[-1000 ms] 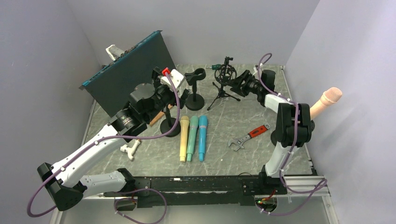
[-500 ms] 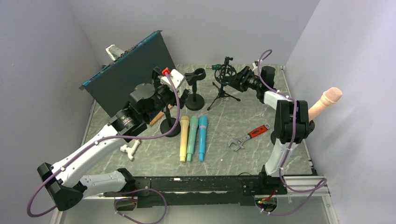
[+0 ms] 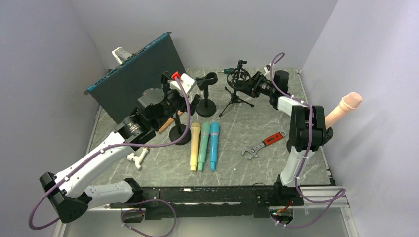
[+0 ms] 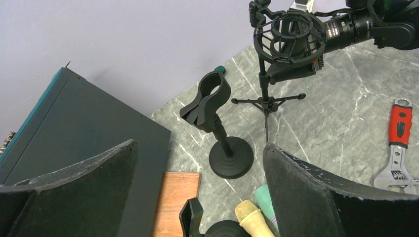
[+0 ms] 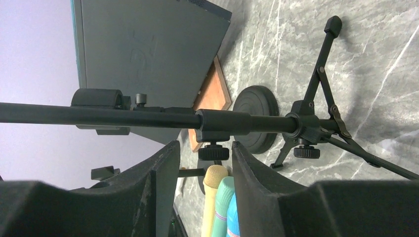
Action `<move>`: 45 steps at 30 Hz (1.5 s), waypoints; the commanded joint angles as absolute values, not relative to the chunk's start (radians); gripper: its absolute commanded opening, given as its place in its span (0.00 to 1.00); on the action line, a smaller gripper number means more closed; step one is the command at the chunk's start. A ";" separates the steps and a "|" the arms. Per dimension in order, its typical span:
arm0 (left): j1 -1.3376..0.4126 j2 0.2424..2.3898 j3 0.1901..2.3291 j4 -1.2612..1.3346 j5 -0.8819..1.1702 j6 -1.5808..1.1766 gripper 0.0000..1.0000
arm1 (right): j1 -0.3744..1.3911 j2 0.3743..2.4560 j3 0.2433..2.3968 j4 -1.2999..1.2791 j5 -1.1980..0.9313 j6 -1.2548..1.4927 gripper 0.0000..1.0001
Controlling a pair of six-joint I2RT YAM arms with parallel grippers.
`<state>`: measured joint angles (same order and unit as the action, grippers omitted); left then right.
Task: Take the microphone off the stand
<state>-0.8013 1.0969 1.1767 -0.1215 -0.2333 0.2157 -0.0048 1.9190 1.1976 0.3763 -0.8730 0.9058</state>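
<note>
lying flat: three microphones (image 3: pixel 202 144); standing: seemingly four stands (image 3: pixel 206 105).

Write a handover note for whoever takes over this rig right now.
Left hand: open, empty, facing an empty clip stand.
Right hand: open, fingers either side of the knob on the tripod stand, gripping nothing.
Three microphones lie flat on the table; a pink microphone sticks out beyond the right arm.
Done: no removal visible. Left: grip and free the microphone; whether the tripod cradle holds one is unclear.

Tripod stand (image 5: pixel 306 123) leg cut by edge, yellow microphone (image 5: pixel 211 197) cut below
</note>
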 commanded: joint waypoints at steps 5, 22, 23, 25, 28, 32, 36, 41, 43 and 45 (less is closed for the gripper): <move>-0.807 1.090 1.216 -0.103 -0.240 0.217 0.99 | 0.026 1.911 1.192 0.427 -0.864 0.866 0.35; -0.807 1.088 1.215 -0.103 -0.241 0.217 0.99 | 0.099 1.801 1.243 0.040 -0.496 0.438 0.00; -0.806 1.089 1.216 -0.103 -0.240 0.216 0.99 | 0.125 1.791 1.251 0.011 -0.437 0.393 0.00; -0.807 1.090 1.215 -0.102 -0.240 0.216 1.00 | 0.168 1.769 1.260 -0.049 -0.307 0.318 0.00; -0.807 1.091 1.214 -0.101 -0.244 0.220 0.99 | 0.210 1.739 1.247 -0.049 -0.187 0.259 0.00; -0.808 1.092 1.215 -0.101 -0.243 0.218 0.99 | 0.213 1.725 1.226 -0.010 -0.212 0.259 0.00; -0.808 1.092 1.214 -0.101 -0.242 0.218 0.99 | 0.201 1.756 1.246 -0.005 -0.330 0.320 0.19; -0.808 1.087 1.213 -0.101 -0.244 0.221 0.99 | 0.153 1.765 1.214 0.101 -0.501 0.480 0.46; -0.808 1.086 1.214 -0.101 -0.244 0.222 0.99 | 0.132 1.773 1.200 0.138 -0.562 0.563 0.57; -0.807 1.085 1.215 -0.102 -0.240 0.218 0.99 | 0.112 1.787 1.185 0.186 -0.631 0.668 0.65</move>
<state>-0.8021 1.0973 1.1767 -0.1215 -0.2333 0.2165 0.1482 1.7618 1.2114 0.0650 -0.4667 0.4652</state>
